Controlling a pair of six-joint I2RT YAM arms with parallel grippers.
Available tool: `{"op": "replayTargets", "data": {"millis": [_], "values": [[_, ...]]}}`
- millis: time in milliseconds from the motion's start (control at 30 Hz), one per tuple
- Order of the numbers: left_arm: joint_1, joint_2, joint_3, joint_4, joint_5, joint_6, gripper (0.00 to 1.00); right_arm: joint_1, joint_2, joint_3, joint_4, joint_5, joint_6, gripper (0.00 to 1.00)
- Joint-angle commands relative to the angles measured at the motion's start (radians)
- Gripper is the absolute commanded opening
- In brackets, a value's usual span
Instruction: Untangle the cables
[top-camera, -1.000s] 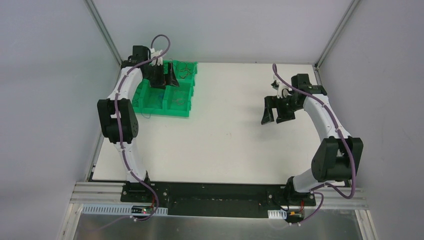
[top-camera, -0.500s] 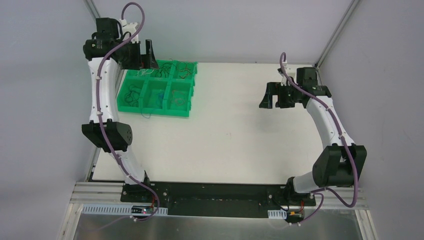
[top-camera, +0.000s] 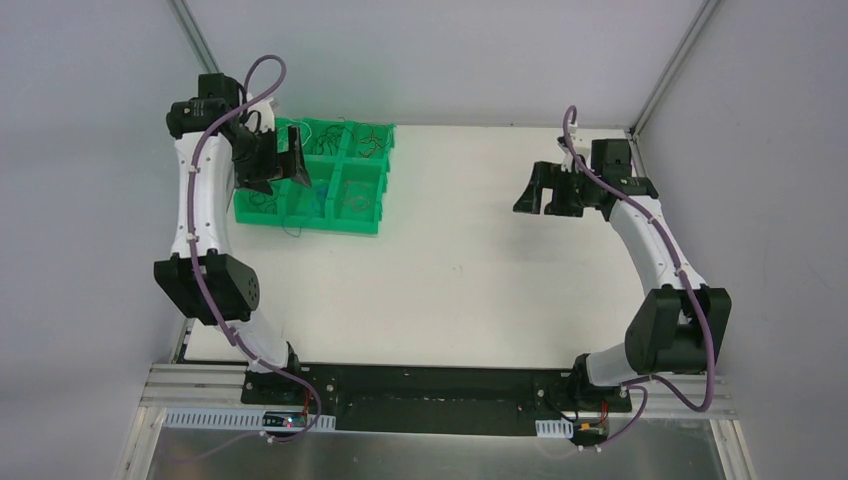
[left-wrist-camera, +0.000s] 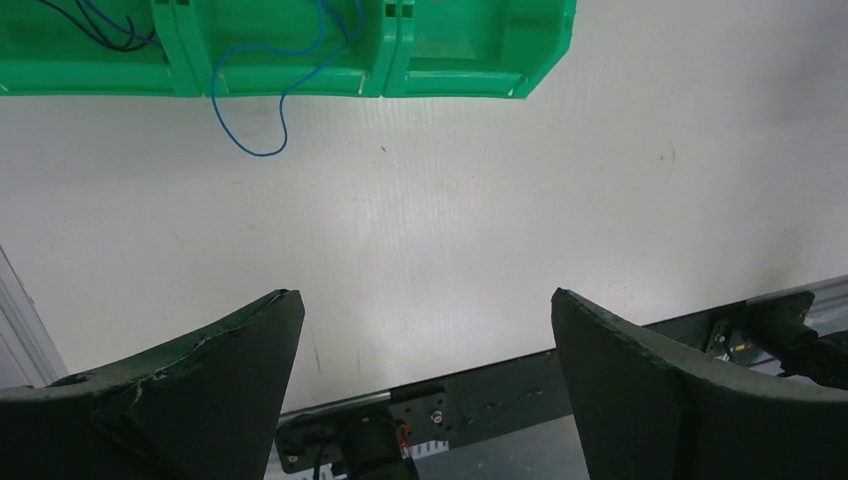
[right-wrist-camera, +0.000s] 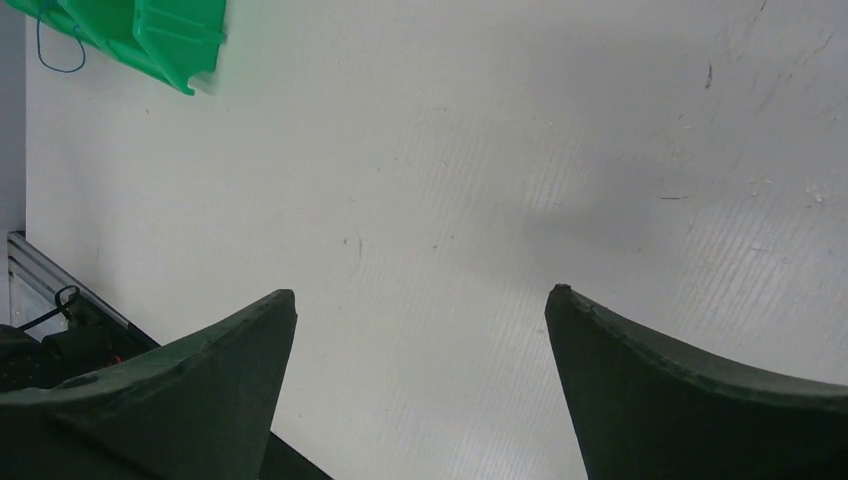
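Observation:
Thin cables lie in the compartments of a green tray (top-camera: 360, 223) at the back left of the table. A blue cable (left-wrist-camera: 262, 100) hangs over the tray's near wall onto the table; dark cables (left-wrist-camera: 95, 25) show in the compartment to its left. In the top view dark cables (top-camera: 372, 143) lie in the far right compartment. My left gripper (top-camera: 277, 168) is open and empty, held above the tray's left part. My right gripper (top-camera: 545, 193) is open and empty above the bare table at the right. Both wrist views show wide-apart jaws with nothing between them.
The tray's corner (right-wrist-camera: 170, 45) shows far off in the right wrist view. Grey walls close the table on three sides. The black base rail (top-camera: 440, 385) runs along the near edge. The white tabletop (top-camera: 460, 270) lies between the arms.
My left gripper has risen out of the tray, swung back and left, and now hangs over the tray's left part. My right gripper has moved slightly back and up.

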Motion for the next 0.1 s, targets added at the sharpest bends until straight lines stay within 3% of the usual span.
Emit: {"op": "replayTargets", "data": {"millis": [0,67], "values": [[0.0,-0.058,0.011,-0.019,0.016,-0.001,0.99,-0.005,-0.01,0.004,0.044,-0.029,0.024,0.99],[0.001,-0.051,0.027,-0.018,0.034,-0.001,0.99,-0.005,-0.01,0.004,0.05,-0.029,0.024,0.99]]}}
